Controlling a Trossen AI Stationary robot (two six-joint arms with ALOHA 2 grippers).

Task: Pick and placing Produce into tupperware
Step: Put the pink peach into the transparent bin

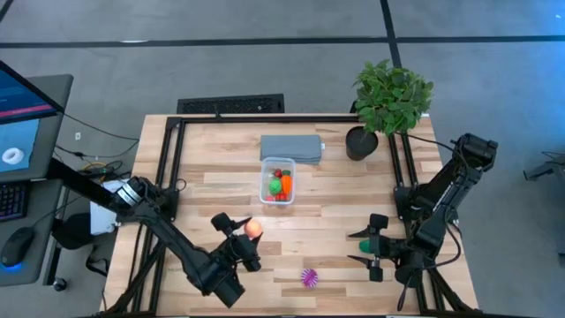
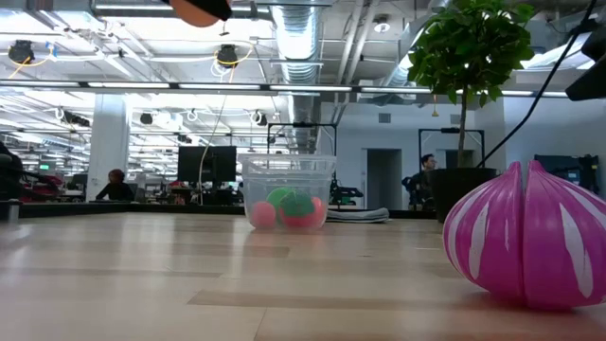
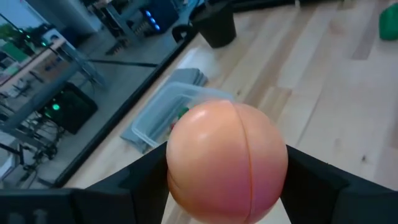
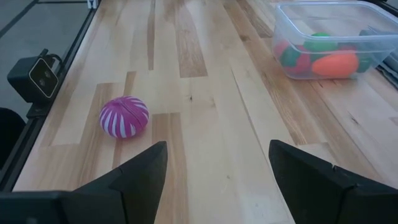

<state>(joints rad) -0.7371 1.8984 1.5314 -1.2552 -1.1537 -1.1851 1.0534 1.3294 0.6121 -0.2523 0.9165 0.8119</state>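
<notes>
The left gripper (image 1: 246, 232) pinches a peach (image 1: 254, 228) above the tabletop (image 1: 335, 221), short of the tub (image 1: 279, 182) already holding produce. The right gripper (image 1: 369, 246) waits spread and empty, facing the purple ball (image 1: 309, 277).

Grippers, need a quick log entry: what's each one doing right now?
Left gripper: shut on the peach.
Right gripper: open, holding nothing.

one clear tupperware tub (image 1: 278, 184), roughly five or six produce toys (image 1: 280, 185) piled inside, hard to count, one peach (image 1: 254, 228), one purple striped ball (image 1: 309, 277), one potted plant (image 1: 390, 95), one grey pad (image 1: 290, 147), two robot arms
</notes>
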